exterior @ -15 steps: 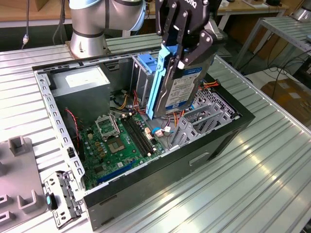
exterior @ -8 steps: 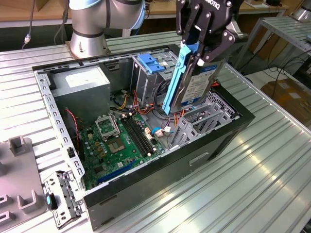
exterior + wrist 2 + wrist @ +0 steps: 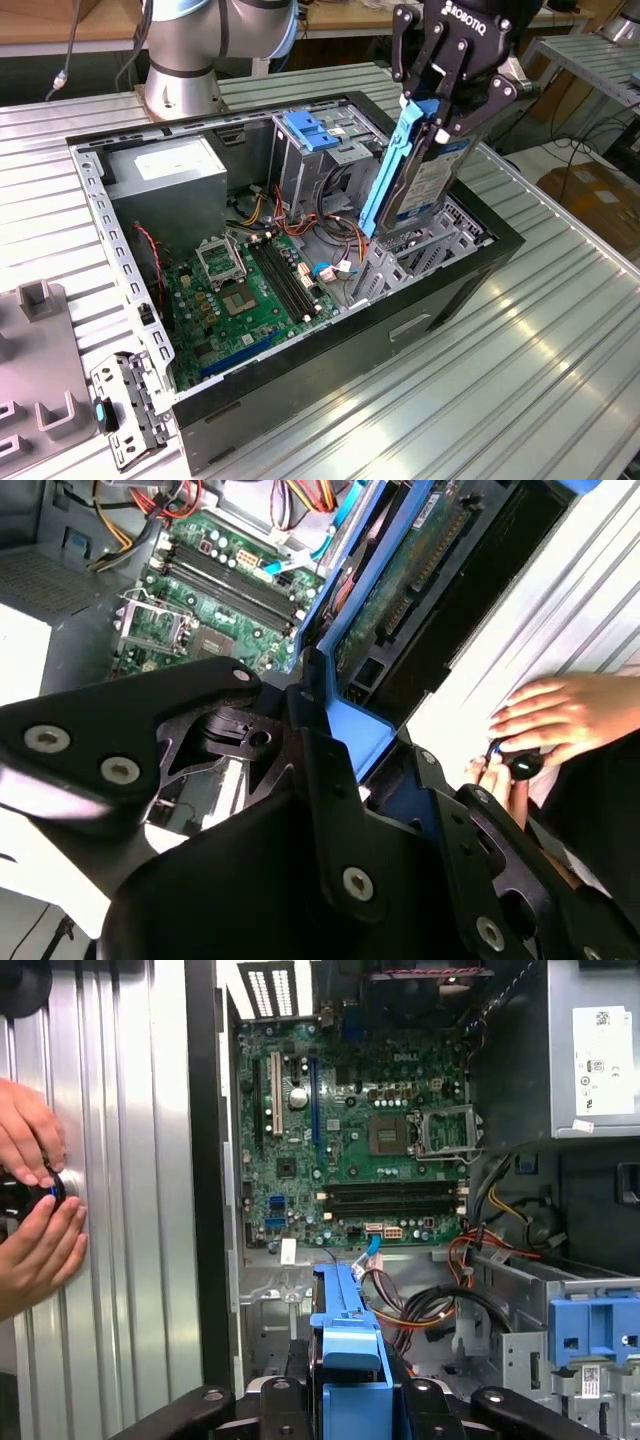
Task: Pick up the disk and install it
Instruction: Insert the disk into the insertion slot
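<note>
Here, in the exterior view, the gripper is clamped on the upper end of the disk. The disk hangs tilted over the front drive bay of the open computer case, which stands on the desk. Whether its lower end touches the bay's frame I cannot tell. I count one disk, one gripper, one case, one motherboard and one blue latch on the tall cage.

I judge the disk stiff and fairly heavy for its size, but delicate. The blue carrier rail is plastic and would likely flex, so a firm pinch across the flat faces at the top end looks soundest.

In the second wrist view, the gripper pinches the blue end of the disk. The disk's bare circuit board faces this camera, which is a reason to keep the grip off that side. Two hands of a person rest on the desk beside the case.

In the first wrist view, the gripper holds the disk edge-on above the case floor, near the motherboard. The two hands lie close together, well apart from the disk, and the one blue latch sits to the side.
</note>
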Controlling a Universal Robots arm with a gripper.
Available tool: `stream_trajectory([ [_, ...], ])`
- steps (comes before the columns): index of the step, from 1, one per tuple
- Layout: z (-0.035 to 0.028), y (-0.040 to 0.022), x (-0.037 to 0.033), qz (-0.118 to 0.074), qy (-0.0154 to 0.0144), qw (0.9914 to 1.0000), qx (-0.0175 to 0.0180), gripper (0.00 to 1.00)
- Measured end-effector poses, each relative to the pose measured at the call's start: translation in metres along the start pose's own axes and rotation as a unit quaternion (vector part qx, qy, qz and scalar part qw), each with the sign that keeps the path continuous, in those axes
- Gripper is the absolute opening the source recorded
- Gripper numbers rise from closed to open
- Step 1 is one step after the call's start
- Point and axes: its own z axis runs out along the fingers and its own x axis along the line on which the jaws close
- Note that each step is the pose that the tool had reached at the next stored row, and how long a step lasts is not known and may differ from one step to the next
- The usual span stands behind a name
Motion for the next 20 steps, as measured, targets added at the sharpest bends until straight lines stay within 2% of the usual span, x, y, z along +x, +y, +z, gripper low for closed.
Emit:
stream_trajectory([
  [2,0.0011,-0.0058,-0.0002,-0.003,-0.0001,0.99999,0.0001,0.37],
  [4,0.0045,-0.0221,-0.0008,-0.01,-0.0003,0.99995,0.0001,0.37],
  [5,0.0061,-0.0255,-0.001,-0.012,-0.0002,0.99993,0.0002,0.37],
  [8,0.0143,-0.026,0.0027,-0.012,-0.0003,0.99993,0.0001,0.37],
  [10,0.017,-0.0262,0.0041,-0.012,-0.0001,0.99993,0.0001,0.37],
  [20,0.0244,-0.0283,0.006,-0.011,-0.0002,0.99994,0.0001,0.37],
])
